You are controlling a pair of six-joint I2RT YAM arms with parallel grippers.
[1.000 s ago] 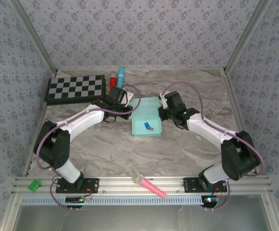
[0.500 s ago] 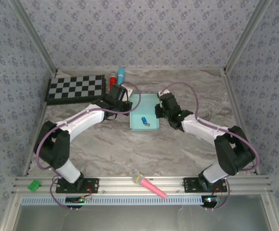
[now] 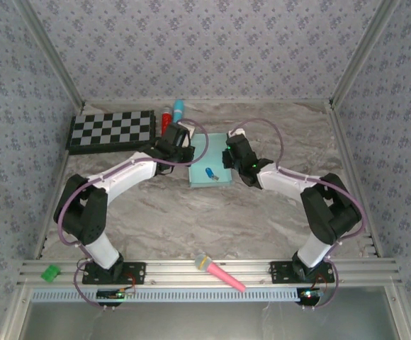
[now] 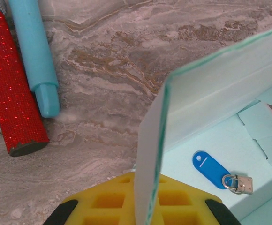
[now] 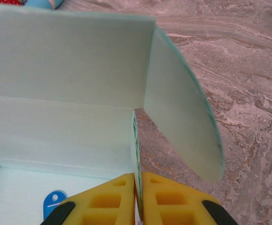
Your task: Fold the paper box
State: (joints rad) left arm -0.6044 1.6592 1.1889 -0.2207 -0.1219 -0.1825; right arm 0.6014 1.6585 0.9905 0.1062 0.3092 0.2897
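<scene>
Sitting just toward 12 o'clock from the middle of the grey marbled worktop (image 3: 191, 219), the pale mint-blue cardboard paper box (image 3: 200, 177) is half raised, with its walls standing. The left gripper (image 4: 147, 208) is pinched narrow on the thin upright wall at the box's 9 o'clock edge. The right gripper (image 5: 138, 197) is clamped likewise on the 3 o'clock wall, beside a rounded flap (image 5: 183, 117) angled outward. A small blue oval key tag with a metal padlock (image 4: 210, 169) lies on the box floor. A red glitter tube (image 4: 11, 93) and a cyan plastic tube (image 4: 33, 51) lie side by side at the box's 11 o'clock, near it but apart. A black-and-white checkerboard (image 3: 112, 129) lies farther out at 10 o'clock. Bare worktop stretches from the box's 6 o'clock edge to the arm bases.
</scene>
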